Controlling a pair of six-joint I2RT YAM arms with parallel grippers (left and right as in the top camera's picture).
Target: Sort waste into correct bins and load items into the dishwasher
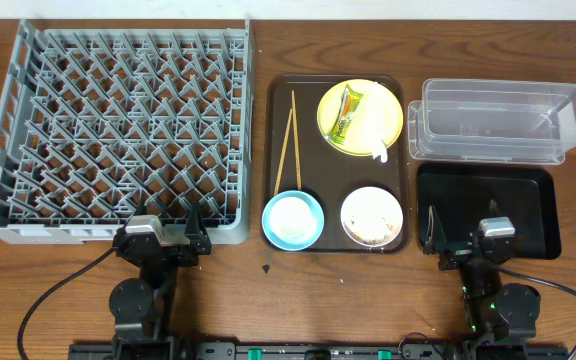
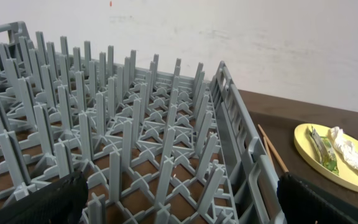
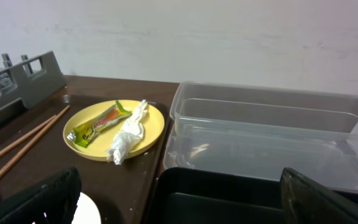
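left gripper (image 1: 165, 229) and right gripper (image 1: 463, 236) both wide open, holding nothing. wrapper (image 1: 349, 112) and white scrap (image 1: 379, 148) lie on yellow plate (image 1: 393, 115). suggest right gripper pinches wrapper mid-length, lifts straight up without dragging plate

1. I'm sat at a dark brown wooden table (image 1: 268, 300), with the grain running left to right.
2. Right behind it is a plain off-white wall (image 2: 260, 37), and the table's far edge seems to run right up to it.
3. The wall looks a bit scuffed, and there's a tiny reddish speck (image 2: 110, 3) at the top of my left wrist view.
4. The light's soft and even, and the shadows are faint.
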